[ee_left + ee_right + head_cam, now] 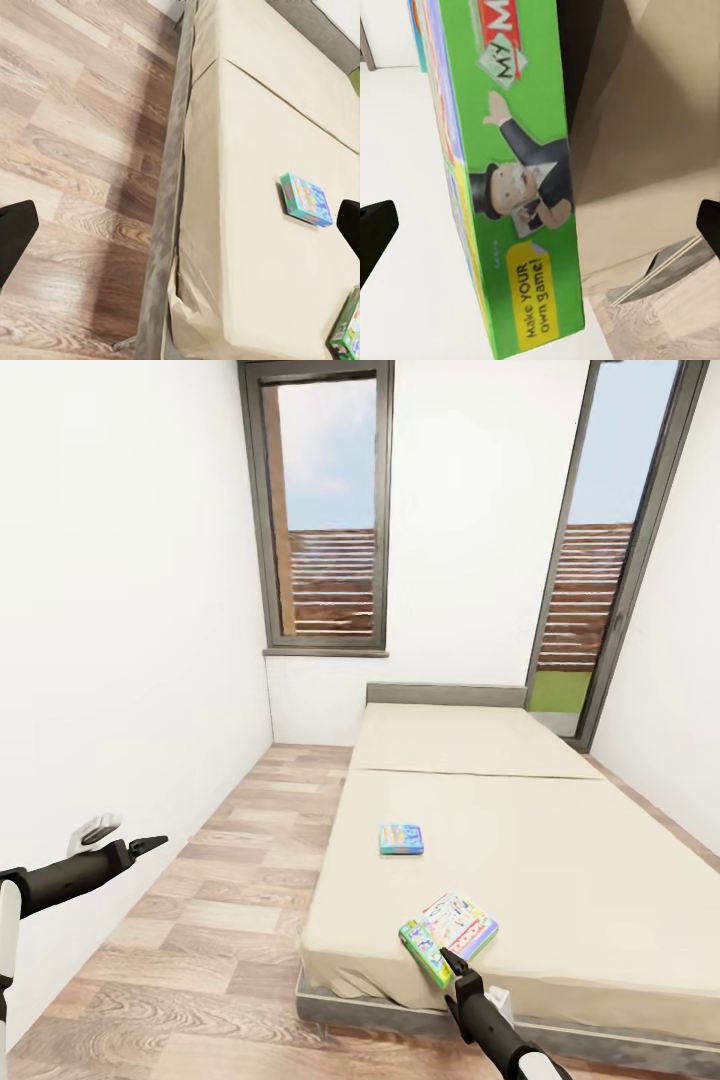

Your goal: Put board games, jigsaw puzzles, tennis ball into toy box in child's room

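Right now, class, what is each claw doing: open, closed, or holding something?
Left claw: open, holding nothing, over the floor.
Right claw: open at the green game box on the bed, not gripping it.

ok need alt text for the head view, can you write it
Two board game boxes lie on a beige bed: a green-edged board game near the foot, with the right pincer at its corner, and a blue board game farther up. The left pincer hangs over the wood floor.
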